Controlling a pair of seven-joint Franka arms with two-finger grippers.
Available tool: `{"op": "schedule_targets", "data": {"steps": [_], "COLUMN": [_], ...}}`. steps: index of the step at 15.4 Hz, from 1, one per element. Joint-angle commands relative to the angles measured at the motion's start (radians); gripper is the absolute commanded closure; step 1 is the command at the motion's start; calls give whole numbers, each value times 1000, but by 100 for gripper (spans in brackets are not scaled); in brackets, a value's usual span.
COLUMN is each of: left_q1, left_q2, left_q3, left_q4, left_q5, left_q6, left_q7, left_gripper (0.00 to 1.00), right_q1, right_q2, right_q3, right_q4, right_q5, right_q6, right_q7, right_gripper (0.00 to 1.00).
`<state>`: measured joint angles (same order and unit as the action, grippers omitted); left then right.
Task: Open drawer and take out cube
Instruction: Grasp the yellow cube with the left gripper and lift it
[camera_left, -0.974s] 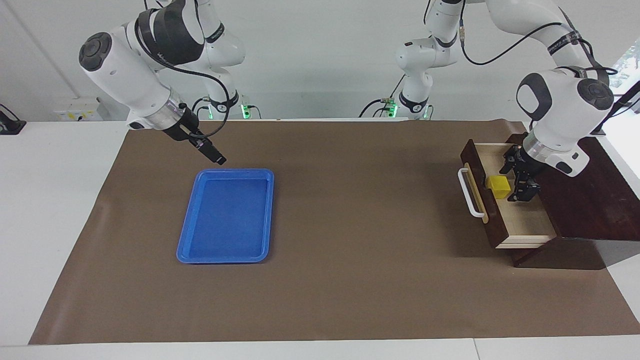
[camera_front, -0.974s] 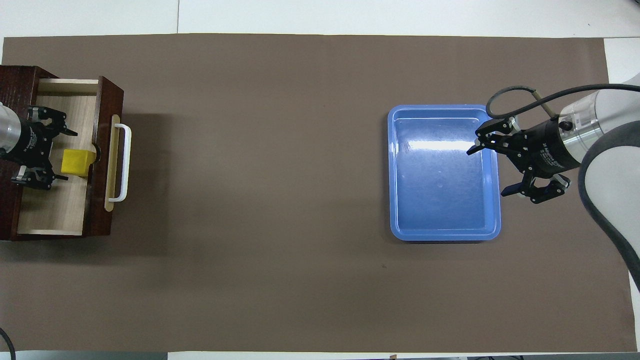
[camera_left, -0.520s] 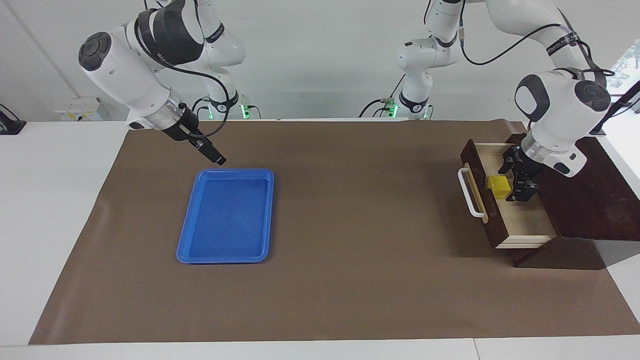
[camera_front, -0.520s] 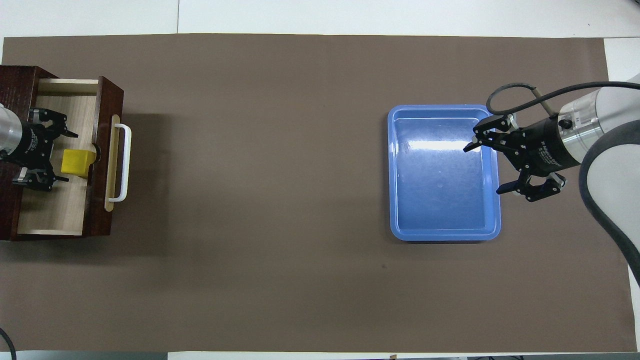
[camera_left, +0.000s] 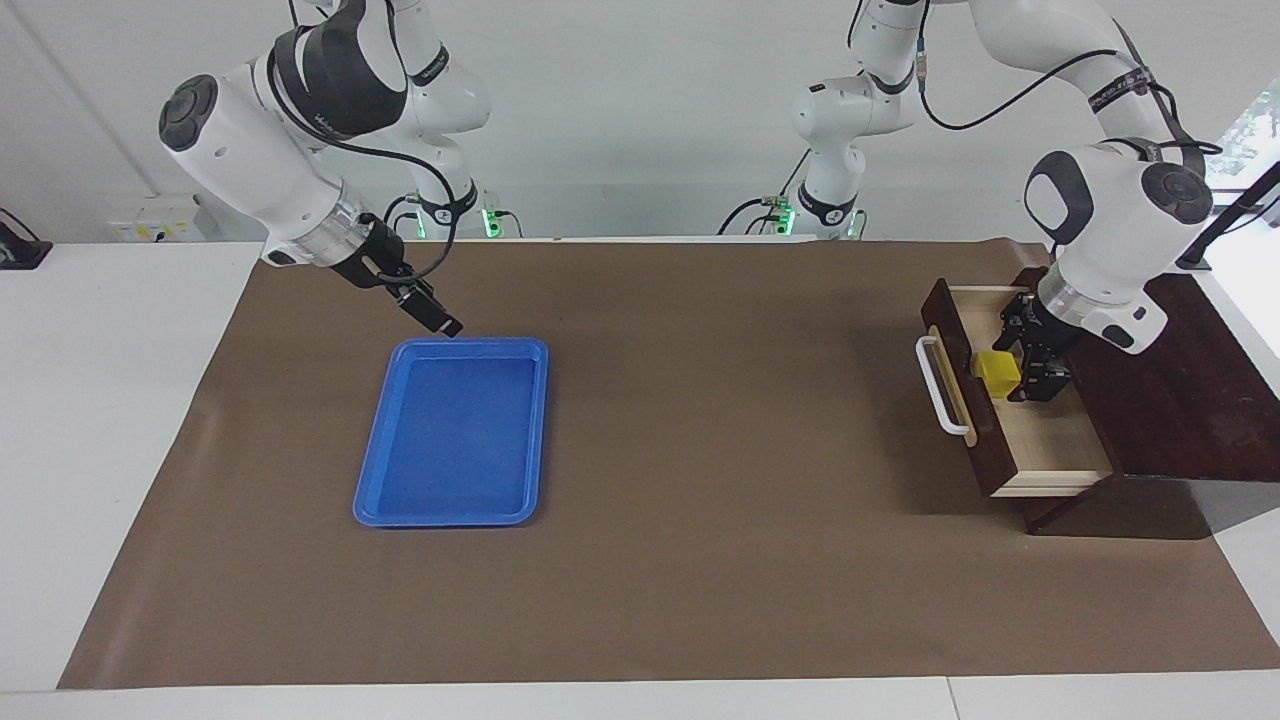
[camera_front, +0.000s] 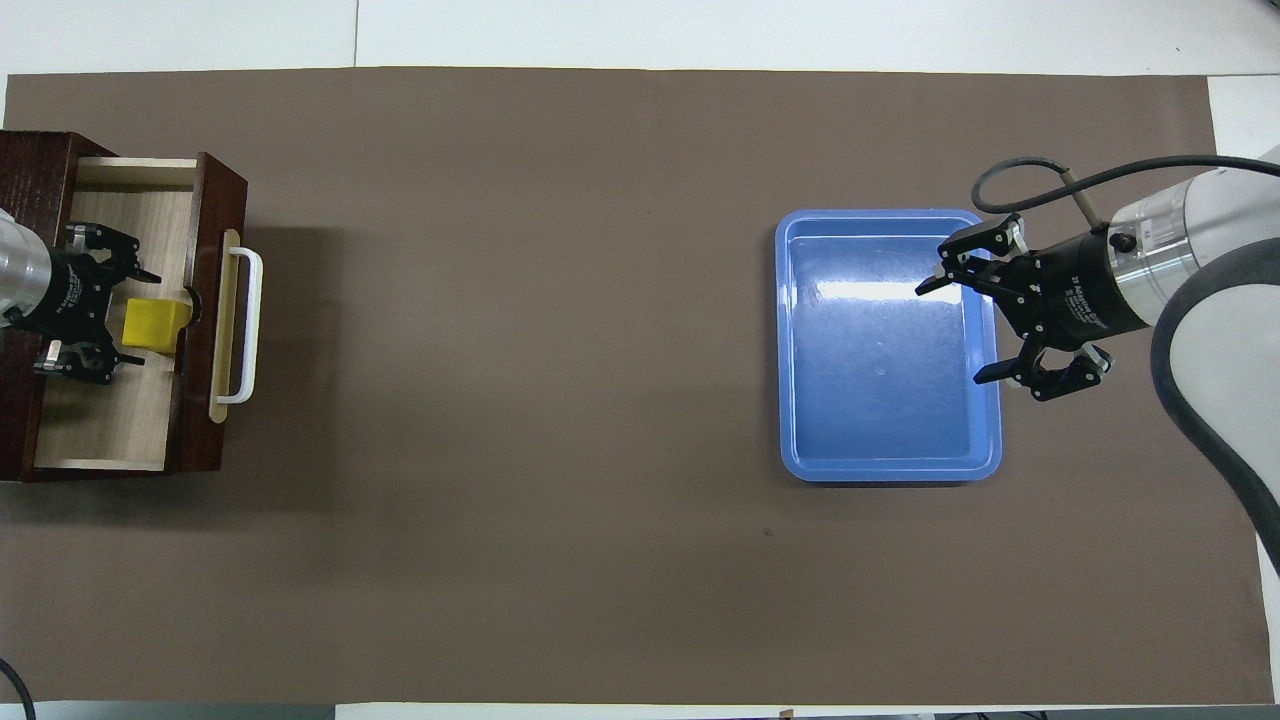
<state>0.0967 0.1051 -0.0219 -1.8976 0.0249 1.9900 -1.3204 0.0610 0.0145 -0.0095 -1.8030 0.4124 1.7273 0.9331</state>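
While left pincer (camera_front: 133, 317) straddles cube (camera_front: 153, 325), drawer (camera_front: 205, 318) front crowds it.

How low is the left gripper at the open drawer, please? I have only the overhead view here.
Observer: The left gripper is down inside the drawer, with its fingers level with the cube rather than above it.
Operator: Thank you. Is the cube off the drawer's floor?
Observer: No, it appears to rest on the pale floor, not lifted.
Operator: And is the right gripper touching the tray?
Observer: The right gripper hangs in the air high above the right-hand side of the blue tray in your overhead view. I see no contact.
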Motion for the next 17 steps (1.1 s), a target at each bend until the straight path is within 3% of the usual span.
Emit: {"op": "schedule_targets", "data": {"steps": [1,3,6,8,9,14,17], "left_q1": [0,0,-2,-2,-3,5,2], "left_q2": [-39,-39,-39,-39,-39,-36,-6], "left_q3": [3,2,2,2,2,2,2], "left_q4": [-44,-44,-44,-44,-44,-3,122], "left_q5": [-14,-14,-14,-14,-14,-14,-16], "left_q6": [26,26,26,21,23,-8,-107], "left_q7": [-8,-7,-5,1,0,1,-3], "left_gripper": [18,28,56,96,100,100,100], "right_q1": [16,20,45,48,49,95,126], "right_q2": [4,16,31,45,50,76,94], "right_q3": [3,3,2,3,3,2,3], "right_q4": [-27,-27,-27,-26,-26,-26,-26], "right_q5": [40,72,89,104,112,169,193], "right_q6": [41,57,78,97,107,188,239], "right_q7": [53,94,140,173,187,268,309], "right_gripper": [0,0,0,0,0,0,0]}}
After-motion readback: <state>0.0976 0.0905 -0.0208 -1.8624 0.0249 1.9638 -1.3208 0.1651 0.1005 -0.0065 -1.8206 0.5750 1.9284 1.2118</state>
